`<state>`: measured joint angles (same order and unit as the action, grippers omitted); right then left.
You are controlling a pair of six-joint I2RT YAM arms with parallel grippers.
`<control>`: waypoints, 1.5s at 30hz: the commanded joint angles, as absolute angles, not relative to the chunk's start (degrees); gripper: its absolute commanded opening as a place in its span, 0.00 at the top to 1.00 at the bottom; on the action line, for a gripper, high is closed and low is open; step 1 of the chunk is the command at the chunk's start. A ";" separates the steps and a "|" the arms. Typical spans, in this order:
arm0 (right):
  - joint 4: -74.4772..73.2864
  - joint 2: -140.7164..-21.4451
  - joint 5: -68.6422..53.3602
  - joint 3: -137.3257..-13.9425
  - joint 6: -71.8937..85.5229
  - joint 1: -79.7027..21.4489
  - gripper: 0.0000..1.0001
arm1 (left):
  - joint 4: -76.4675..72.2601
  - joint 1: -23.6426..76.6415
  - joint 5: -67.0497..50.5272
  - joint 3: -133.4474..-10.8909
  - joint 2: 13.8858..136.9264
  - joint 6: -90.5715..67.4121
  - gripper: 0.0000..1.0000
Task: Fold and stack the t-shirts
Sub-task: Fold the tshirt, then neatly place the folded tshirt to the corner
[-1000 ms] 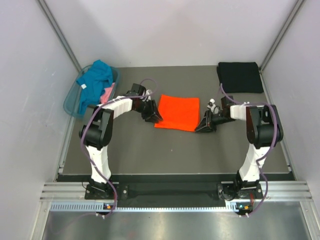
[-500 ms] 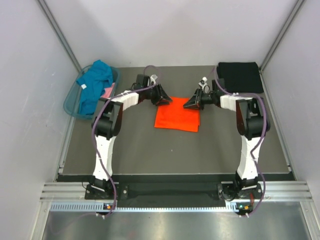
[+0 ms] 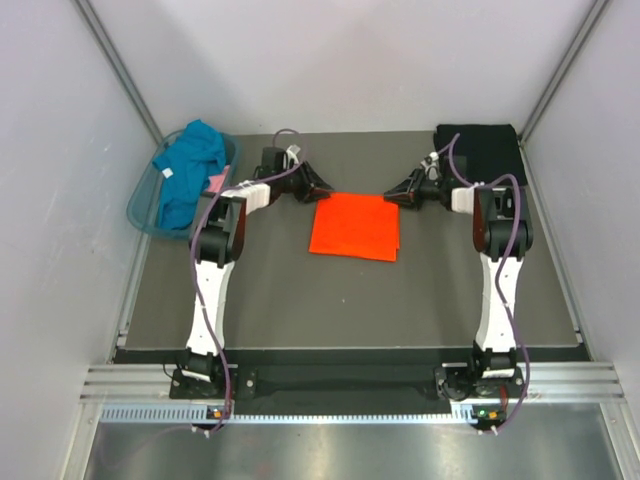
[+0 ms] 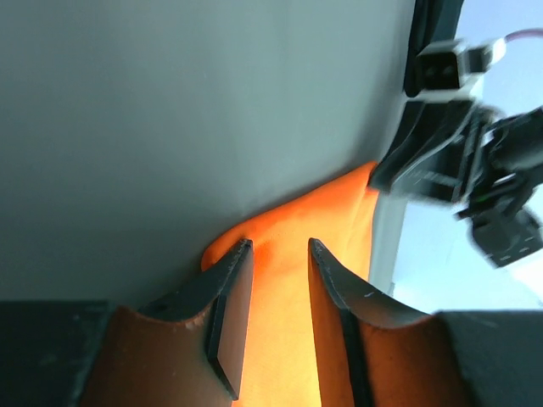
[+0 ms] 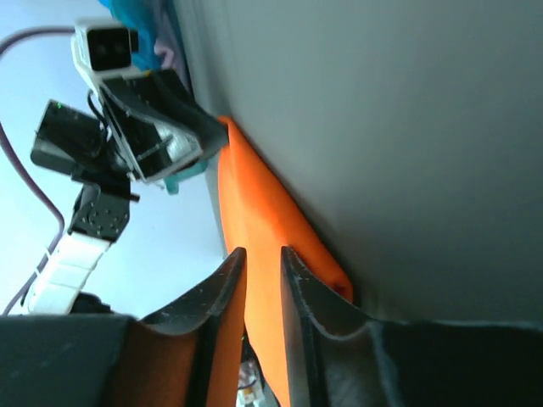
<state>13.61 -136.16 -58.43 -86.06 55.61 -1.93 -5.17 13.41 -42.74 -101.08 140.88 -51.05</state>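
The dark table (image 3: 300,300) lay before me with the blue-green basket (image 3: 140,215) at ten o'clock, the orange t-shirt (image 3: 355,227) folded flat at the middle, the black t-shirt (image 3: 480,152) folded at one o'clock in the far corner, and the teal t-shirt (image 3: 190,165) and pink t-shirt (image 3: 213,187) heaped in the basket. My left claw (image 3: 322,190) hung at the orange t-shirt's eleven o'clock corner, jaws parted, orange cloth showing between them. My right claw (image 3: 392,194) hung at its one o'clock corner, jaws nearly together, orange showing in the slit; I could not tell whether they pinched cloth.
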 commanded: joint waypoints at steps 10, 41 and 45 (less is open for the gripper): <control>-27.87 -123.06 -43.77 -97.57 22.59 1.32 0.40 | 16.41 16.42 -32.09 -93.95 122.00 -32.53 0.59; -29.55 -136.32 -45.99 -97.12 7.64 -7.55 0.25 | 28.04 18.98 -19.51 -89.57 123.84 -27.42 0.59; -25.58 -136.93 -45.53 -95.80 11.86 -8.17 0.39 | 26.55 18.90 -20.48 -87.89 123.31 -27.33 0.59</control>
<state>-27.46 -132.77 -53.34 -97.58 10.66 -7.49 27.07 19.00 -21.80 -89.80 123.13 -29.39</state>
